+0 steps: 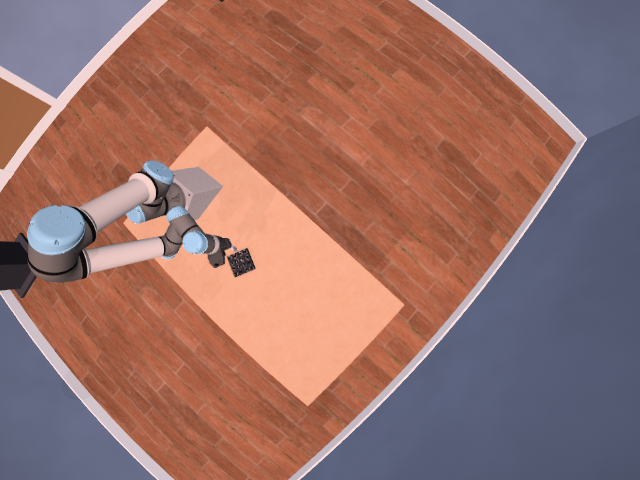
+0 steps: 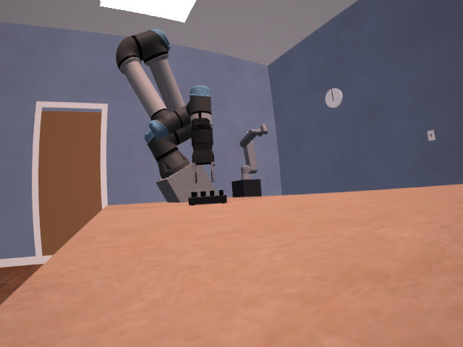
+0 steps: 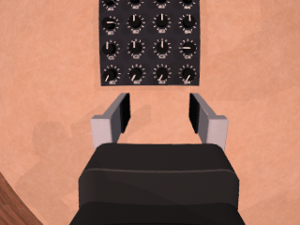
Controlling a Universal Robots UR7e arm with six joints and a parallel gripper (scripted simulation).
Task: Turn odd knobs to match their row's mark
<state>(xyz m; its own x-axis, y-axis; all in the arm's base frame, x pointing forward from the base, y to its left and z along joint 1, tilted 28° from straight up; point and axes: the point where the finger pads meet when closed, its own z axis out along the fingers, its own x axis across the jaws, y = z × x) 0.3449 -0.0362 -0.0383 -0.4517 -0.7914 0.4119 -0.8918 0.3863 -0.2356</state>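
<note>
Black claw (image 1: 227,254) (image 2: 204,182) (image 3: 159,105) open, seemingly above table (image 1: 310,320) (image 2: 239,269) (image 3: 244,117)

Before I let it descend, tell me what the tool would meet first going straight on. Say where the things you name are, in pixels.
Probably the front part of the knob box (image 1: 241,262) (image 2: 207,200) (image 3: 150,61), below the tool (image 1: 232,250) (image 2: 204,181) (image 3: 159,105), or the table (image 1: 310,310) (image 2: 224,261) (image 3: 244,94) just before it; depth is unclear.

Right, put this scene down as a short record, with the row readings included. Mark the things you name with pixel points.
box: knob box (image 1: 241,262) (image 2: 207,200) (image 3: 150,36), standing on the table (image 1: 310,320) (image 2: 239,261) (image 3: 253,94)
gripper: gripper (image 1: 227,253) (image 2: 204,181) (image 3: 159,105) open, nothing between its fingers, raised above the table
gripper_side: front, beyond row D
row_A: cut off in wrist view, cannot read
row_B: B1 (image 3: 110,23) sideways, other three toward rear
row_C: C4 (image 3: 188,48) sideways, other three roughly toward rear
row_D: all four toward front left
apparent_odd_knobs: B1, C4; row A unknown
</note>
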